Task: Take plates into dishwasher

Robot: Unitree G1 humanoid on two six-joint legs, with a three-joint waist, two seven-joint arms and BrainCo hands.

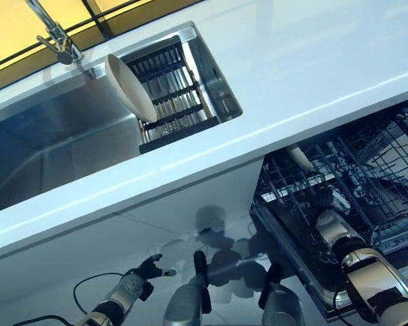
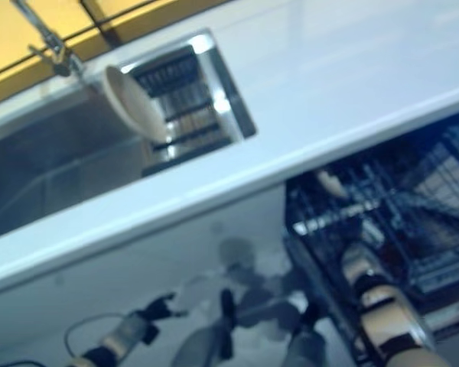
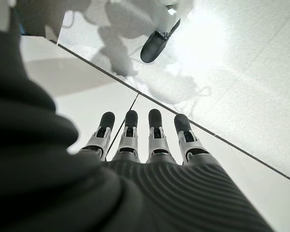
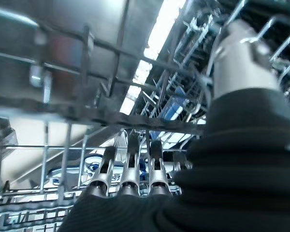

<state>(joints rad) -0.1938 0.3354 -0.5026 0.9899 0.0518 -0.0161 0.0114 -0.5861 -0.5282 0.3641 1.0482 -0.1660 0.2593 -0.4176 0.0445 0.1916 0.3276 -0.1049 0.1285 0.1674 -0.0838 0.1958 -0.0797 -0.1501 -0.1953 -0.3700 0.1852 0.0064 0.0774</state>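
Round cream plate [image 1: 130, 87] stands on edge, tilted, in black slatted drying rack [image 1: 173, 95] inside brushed-steel sink [image 1: 47, 136]; chrome faucet [image 1: 54, 34] behind. Glossy white countertop [image 1: 313, 61]. Right hand [image 4: 135, 169] reaches into open dishwasher's dark wire rack [image 1: 353, 170], fingers straight among tines, holding nothing. Left hand [image 1: 151, 267] low by white cabinet front [image 1: 156, 210], fingers straight, empty.

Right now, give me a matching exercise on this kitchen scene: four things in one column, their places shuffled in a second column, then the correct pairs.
Things:
1. cream plate
2. chrome tap
3. right hand
4. left hand

Places:
A. low before the white cabinet front
B. inside the dark wire dishwasher rack
C. behind the steel sink
D. on edge in the sink's black drying rack

Pairs: 1-D, 2-C, 3-B, 4-A
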